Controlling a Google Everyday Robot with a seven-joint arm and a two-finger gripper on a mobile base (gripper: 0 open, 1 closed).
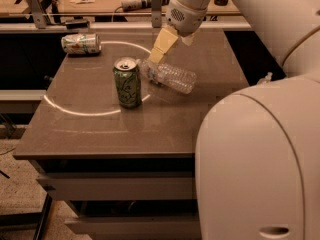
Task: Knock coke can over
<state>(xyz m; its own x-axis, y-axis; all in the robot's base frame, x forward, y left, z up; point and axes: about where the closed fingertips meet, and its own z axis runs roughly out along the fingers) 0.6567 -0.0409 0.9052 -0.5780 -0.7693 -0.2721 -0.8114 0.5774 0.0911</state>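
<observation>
One camera view, looking down across the desk (200,119). The green can (127,83) stands upright a touch toward 10 o'clock of the desk's middle, top tab facing up, its base on the near-right arc of a thin white ring (75,111) marked on the surface. Out at 1 o'clock from that can a clear plastic bottle (172,76) lies on its side, cap end toward the can, near it but apart. The claw (156,59) hangs at the end of the white arm (187,9), angled down toward 7 o'clock, its tip right over the bottle's cap end, at 1 o'clock from the green can and clear of it. Its two tan fingers are wide open, gripping nothing. Far off at the 11 o'clock corner a second can (81,43) lies on its side. The robot's white body (260,164) fills the frame at 4 o'clock.
</observation>
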